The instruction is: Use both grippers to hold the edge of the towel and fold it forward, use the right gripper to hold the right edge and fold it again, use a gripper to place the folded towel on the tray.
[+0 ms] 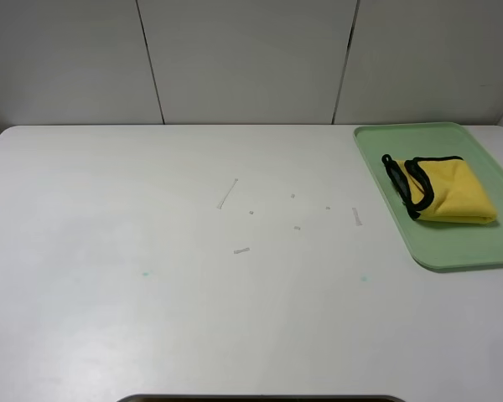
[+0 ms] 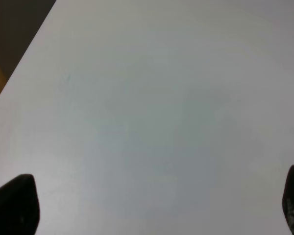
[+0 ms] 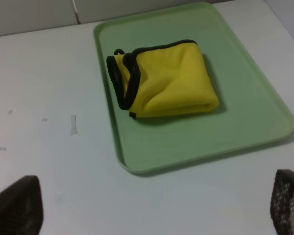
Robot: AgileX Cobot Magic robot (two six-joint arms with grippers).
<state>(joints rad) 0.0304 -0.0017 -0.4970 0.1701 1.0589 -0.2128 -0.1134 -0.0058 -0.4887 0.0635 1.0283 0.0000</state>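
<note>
A bright-yellow fluffy microfibre towel [image 1: 448, 191] with thin black trim lies folded into a compact bundle on the large pale-green flat plastic tray [image 1: 386, 146] with rounded corners and a low raised rim. In the exterior high view the tray sits at about 3 o'clock on the white table [image 1: 193, 285], running off the picture's right side; the towel rests inside the rim, its black-trimmed edges bunched toward 9 o'clock. A few small pale scraps [image 1: 227, 194] lie scattered near the table's middle.

The left end effector [image 2: 152, 205] hangs over bare table, its two black fingertips [image 2: 14, 203] spread wide with nothing between them. The right end effector [image 3: 152, 205] is likewise spread wide and empty, apart from the tray, which lies ahead of it with the towel.
</note>
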